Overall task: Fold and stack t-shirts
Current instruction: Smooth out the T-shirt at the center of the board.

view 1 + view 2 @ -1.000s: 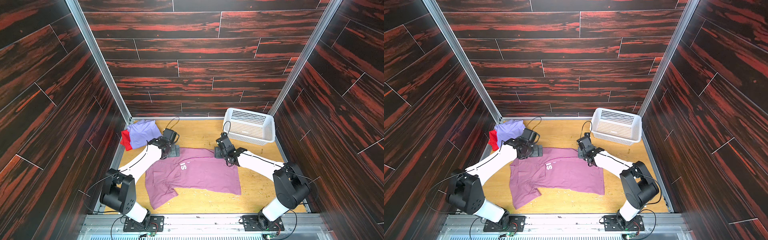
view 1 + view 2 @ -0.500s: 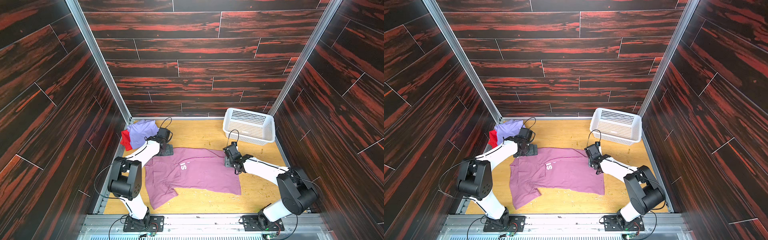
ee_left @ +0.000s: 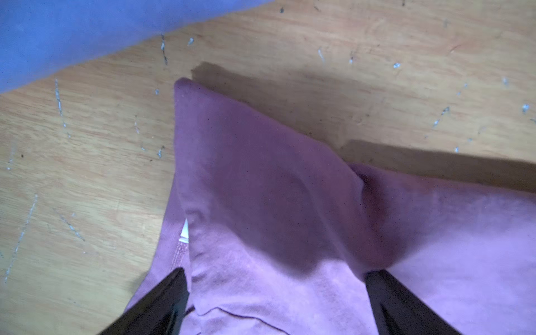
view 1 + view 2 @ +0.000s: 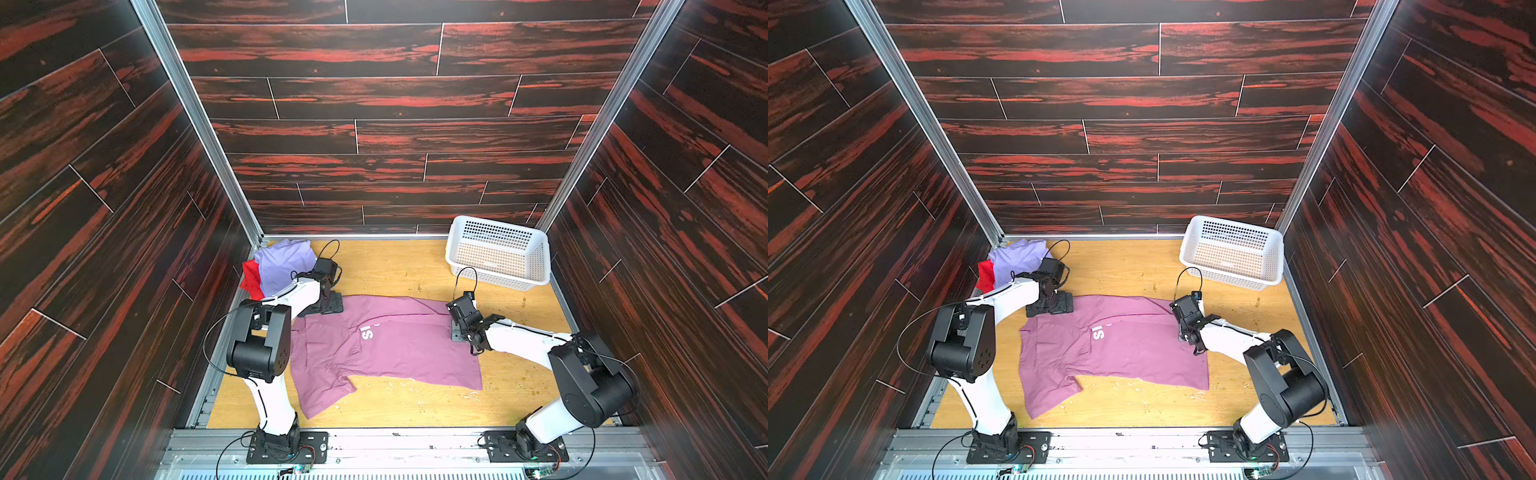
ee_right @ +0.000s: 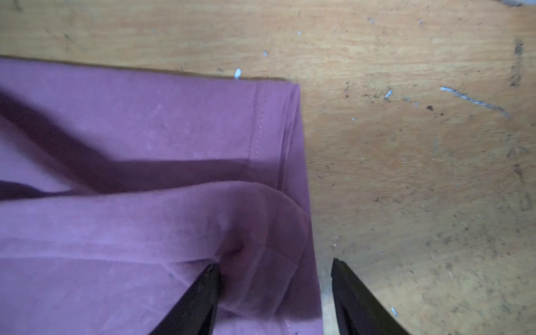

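Observation:
A pink-mauve t-shirt (image 4: 386,353) (image 4: 1113,353) with small lettering lies spread on the wooden table (image 4: 395,266) in both top views. My left gripper (image 4: 331,306) (image 4: 1054,307) is down at its far left corner. In the left wrist view the gripper (image 3: 278,272) is open wide, its jaws straddling a raised fold of the shirt (image 3: 261,174). My right gripper (image 4: 456,334) (image 4: 1182,336) sits low at the shirt's right edge. In the right wrist view it (image 5: 272,266) is open, with the hem (image 5: 293,203) between the fingers. A lavender t-shirt (image 4: 282,262) (image 3: 72,34) lies on a red one (image 4: 250,280) in the far left corner.
A white perforated basket (image 4: 498,253) (image 4: 1233,253) stands tilted in the far right corner. Dark wood-patterned walls close in the table on three sides. A metal rail (image 4: 374,444) with both arm bases runs along the near edge.
My right gripper came down, rightward and nearer, to the shirt's right edge and its jaws narrowed a little. My left arm's elbow swung up and in, and its gripper moved left and down to the far left corner.

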